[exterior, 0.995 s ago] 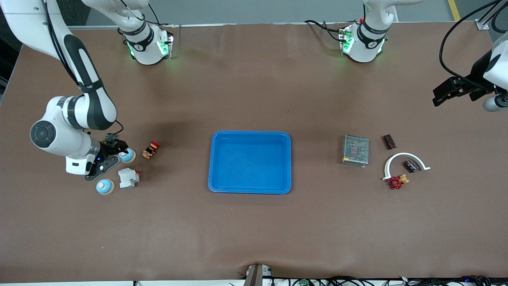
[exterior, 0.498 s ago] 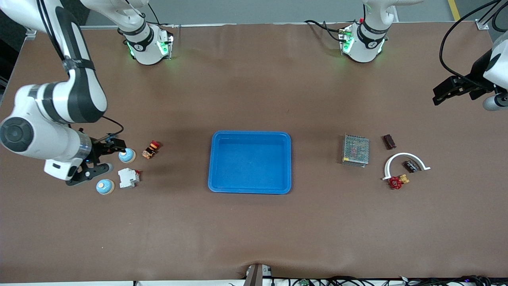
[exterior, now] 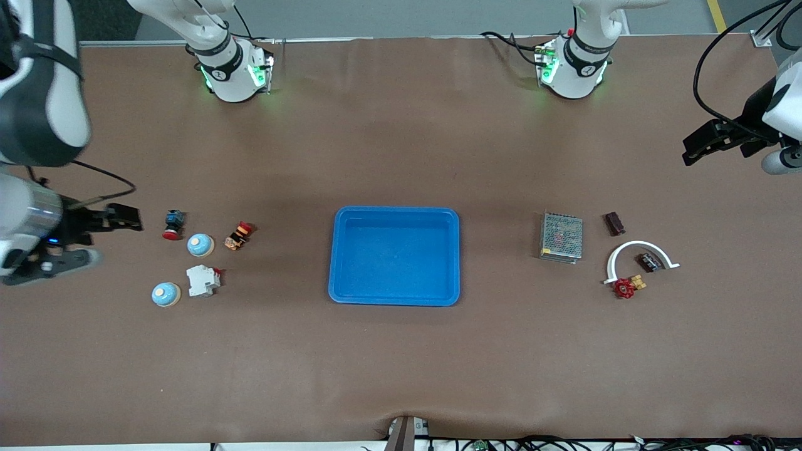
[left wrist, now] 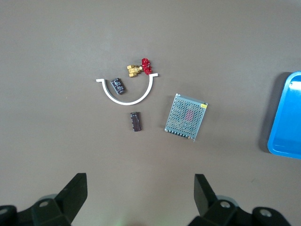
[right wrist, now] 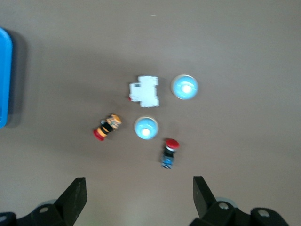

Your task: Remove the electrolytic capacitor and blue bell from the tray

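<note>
Plainly, the blue tray sits empty in the middle of the table, so nothing is left in it to take out. Two blue bells lie toward the right arm's end of the table: one bell just beside a small orange-and-black part with a red cap, the other bell nearer the front camera, next to a white breaker-like block. A small blue part with a red cap lies just beside the first bell. Toward the left arm's end, two dark cylinders look like the capacitors: one capacitor beside a metal mesh-covered power supply, the other dark cylinder inside a white half-ring that touches a red-handled brass valve.

The right gripper hangs high over the table at its own end, jaws spread wide and holding nothing. The left gripper waits high over its end, also wide and empty.

In my judgement the removal step is finished and this is the retreat; the next move calls only for parking the right arm clear of the parts
</note>
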`<move>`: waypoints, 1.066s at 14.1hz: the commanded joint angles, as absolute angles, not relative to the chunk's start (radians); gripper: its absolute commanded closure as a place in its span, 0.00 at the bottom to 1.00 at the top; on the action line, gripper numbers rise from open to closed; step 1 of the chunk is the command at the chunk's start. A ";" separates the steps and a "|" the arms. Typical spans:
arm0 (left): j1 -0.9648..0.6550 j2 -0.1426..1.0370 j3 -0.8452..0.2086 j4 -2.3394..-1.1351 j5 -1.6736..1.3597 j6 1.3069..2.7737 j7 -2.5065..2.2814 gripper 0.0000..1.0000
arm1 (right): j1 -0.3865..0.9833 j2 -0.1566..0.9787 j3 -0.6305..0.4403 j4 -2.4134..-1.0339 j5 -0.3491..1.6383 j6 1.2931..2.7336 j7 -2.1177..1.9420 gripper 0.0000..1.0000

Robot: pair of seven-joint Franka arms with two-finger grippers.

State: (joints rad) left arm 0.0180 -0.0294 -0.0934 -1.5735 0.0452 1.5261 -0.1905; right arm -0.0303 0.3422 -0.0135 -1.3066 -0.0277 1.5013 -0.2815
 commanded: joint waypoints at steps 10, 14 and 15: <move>0.009 -0.054 -0.089 -1.583 0.023 1.499 -0.167 0.00 | -0.038 0.233 0.008 -1.273 -0.034 1.476 -0.123 0.00; 0.009 -0.054 -0.087 -1.583 0.023 1.499 -0.166 0.00 | -0.040 0.196 0.006 -1.337 -0.021 1.515 -0.054 0.00; 0.009 -0.054 -0.089 -1.583 0.023 1.499 -0.166 0.00 | -0.035 0.180 0.006 -1.374 -0.021 1.544 -0.007 0.00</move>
State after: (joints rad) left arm 0.0130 -0.0298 -0.0954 -1.5735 0.0449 1.5115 -0.1905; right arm -0.0337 0.2393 0.0020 -1.2839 -0.0263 1.4971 -0.0819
